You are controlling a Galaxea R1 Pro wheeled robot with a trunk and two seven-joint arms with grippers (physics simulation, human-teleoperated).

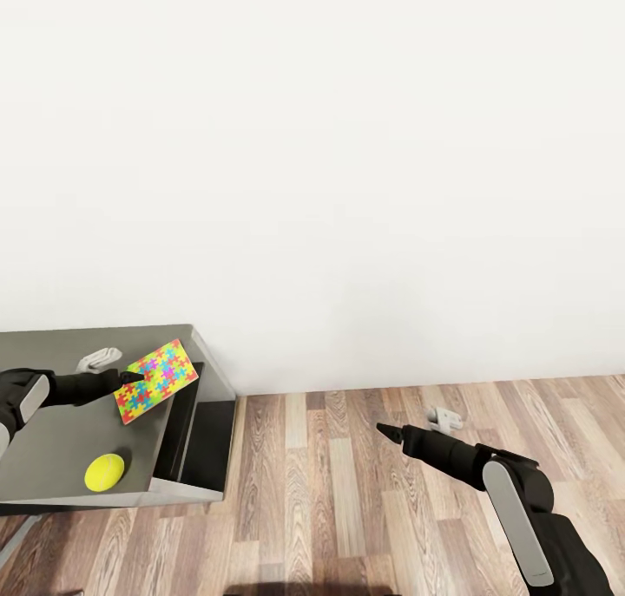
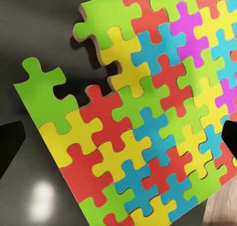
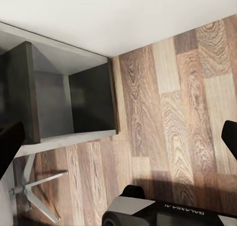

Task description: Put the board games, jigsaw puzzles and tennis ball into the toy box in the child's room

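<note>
While your head view shows the flat multicoloured jigsaw puzzle board point(image 1: 154, 380) tilted at your left gripper point(image 1: 130, 377) above the grey tabletop point(image 1: 61, 435), the yellow-green tennis ball point(image 1: 104, 472) waits; no toy box shows, so most work remains. Your left wrist view has the puzzle between spread jaws; whether they clamp it, I cannot tell. Your right wrist view: open jaws over the wood-plank floor point(image 3: 182, 102).

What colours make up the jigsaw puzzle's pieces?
The jigsaw puzzle has red, yellow, green, blue and magenta pieces, clearest in the left wrist view.
</note>
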